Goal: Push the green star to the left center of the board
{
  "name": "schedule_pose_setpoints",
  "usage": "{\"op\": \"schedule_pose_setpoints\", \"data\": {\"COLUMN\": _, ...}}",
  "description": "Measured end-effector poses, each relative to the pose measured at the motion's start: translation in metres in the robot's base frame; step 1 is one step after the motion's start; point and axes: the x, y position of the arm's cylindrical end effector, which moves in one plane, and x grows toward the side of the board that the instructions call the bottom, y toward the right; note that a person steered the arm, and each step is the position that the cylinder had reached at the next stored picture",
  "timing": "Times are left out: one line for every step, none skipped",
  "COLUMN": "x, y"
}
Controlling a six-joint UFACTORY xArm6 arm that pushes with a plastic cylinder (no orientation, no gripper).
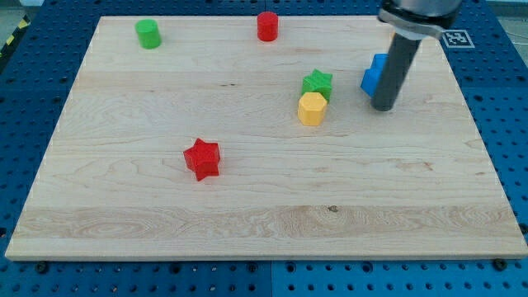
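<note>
The single camera view shows a pale wooden board [264, 223] resting on a blue perforated table [25, 107]. The reference landmark for all positions below is the green star [318, 83], which sits right of the board's middle in the upper half, well away from the board's left edge. A yellow block [313, 108], roughly hexagonal in outline, lies directly toward the view's bottom from the green star and touches it or very nearly so; the contact line cannot be resolved. Two blue blocks lie close together to the view's right of the green star, near but apart from it; their shapes cannot be made out because the rod covers part of them. My tip [383, 107] stands to the view's right of the green star and slightly lower, just in front of the blue blocks, with bare board between the tip and the star. The end effector is a plain dark rod with no jaws, so it has no open or closed condition and grips nothing. A red cylinder [267, 25] stands toward the view's top and left of the green star, near the board's far edge. A green cylinder [148, 34] stands far to the view's left of the star, near the top left corner. A red star [202, 158] lies well to the lower left of the green star.
</note>
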Motion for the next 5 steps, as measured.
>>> {"op": "schedule_pose_setpoints", "data": {"x": -0.011, "y": -0.021}}
{"op": "schedule_pose_setpoints", "data": {"x": -0.031, "y": -0.022}}
{"op": "schedule_pose_setpoints", "data": {"x": -0.034, "y": -0.040}}
{"op": "schedule_pose_setpoints", "data": {"x": -0.034, "y": -0.060}}
{"op": "schedule_pose_setpoints", "data": {"x": -0.034, "y": -0.060}}
